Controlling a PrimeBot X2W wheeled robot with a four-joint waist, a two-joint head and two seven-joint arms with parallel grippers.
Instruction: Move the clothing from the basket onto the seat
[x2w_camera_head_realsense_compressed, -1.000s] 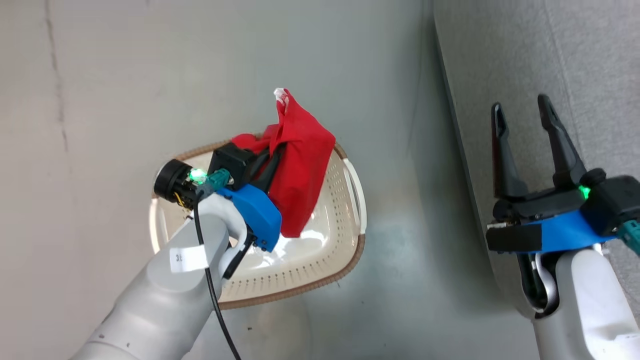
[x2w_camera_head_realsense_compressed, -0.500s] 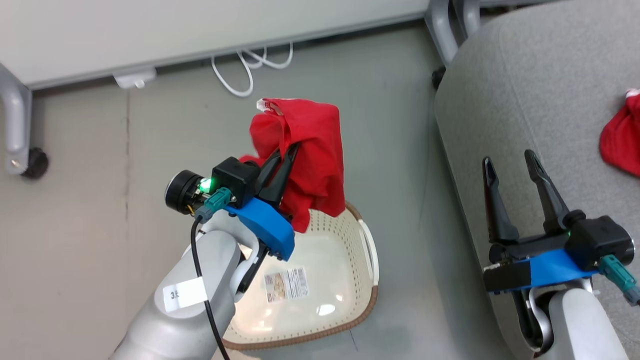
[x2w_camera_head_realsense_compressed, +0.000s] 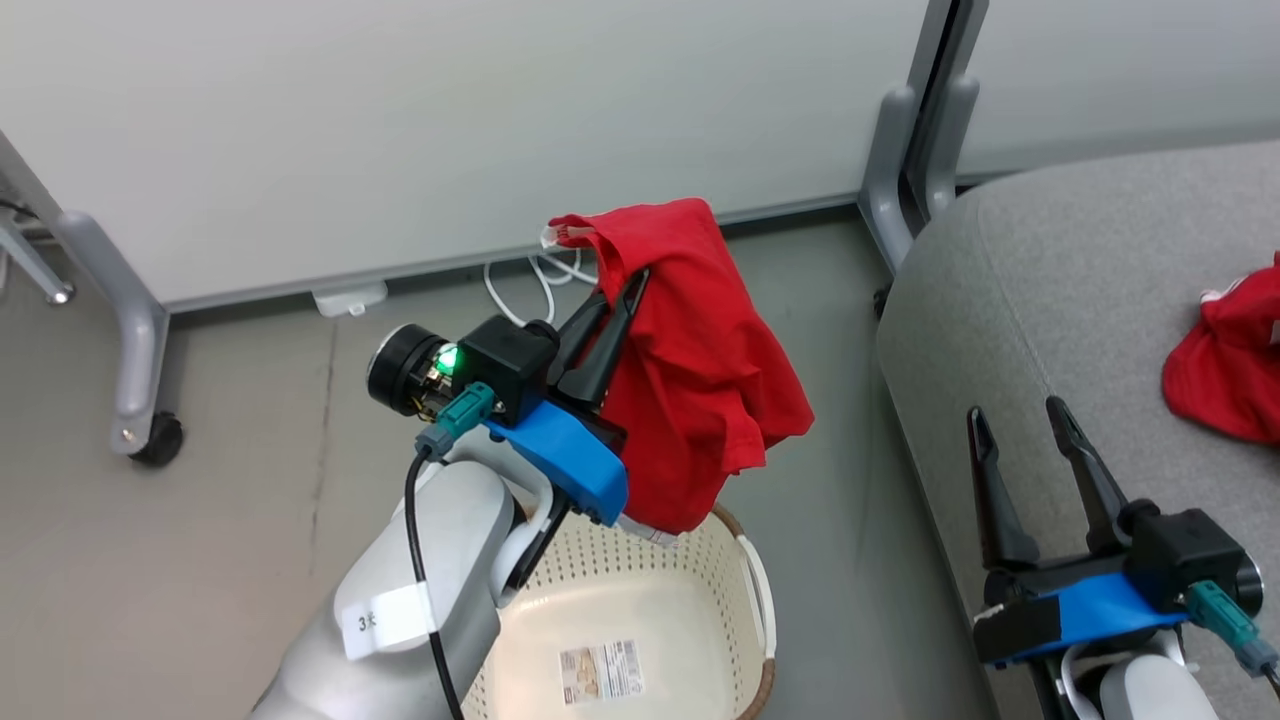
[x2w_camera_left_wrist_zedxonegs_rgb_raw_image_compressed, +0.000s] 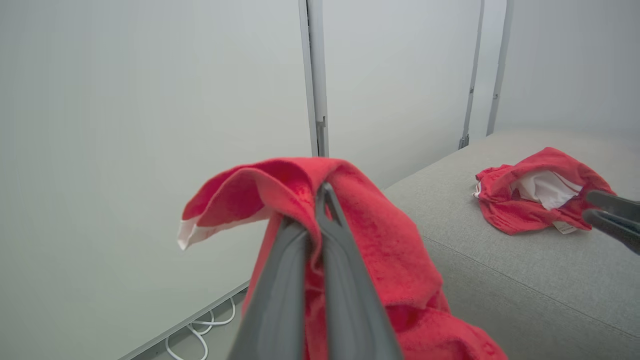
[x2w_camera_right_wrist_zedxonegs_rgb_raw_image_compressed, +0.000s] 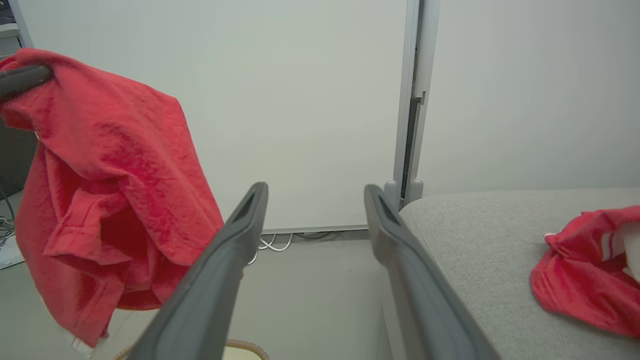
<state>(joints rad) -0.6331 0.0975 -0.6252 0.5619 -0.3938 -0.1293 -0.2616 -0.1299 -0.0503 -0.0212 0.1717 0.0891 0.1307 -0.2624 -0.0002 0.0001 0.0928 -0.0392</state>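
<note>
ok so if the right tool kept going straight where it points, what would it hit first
Probably the white wall panel. The right tool aims at it through the gap between the held red garment and the seat, with nothing nearer in line, though depth is hard to judge.

There are two bright red soft cloth garments: the first garment (x2w_camera_head_realsense_compressed: 700, 380) and the second garment (x2w_camera_head_realsense_compressed: 1225, 370). One cream plastic basket with holes (x2w_camera_head_realsense_compressed: 690, 565). One big grey cloth seat (x2w_camera_head_realsense_compressed: 1080, 280). Two dark grippers: left gripper (x2w_camera_head_realsense_compressed: 622, 290), right gripper (x2w_camera_head_realsense_compressed: 1015, 410).
</note>
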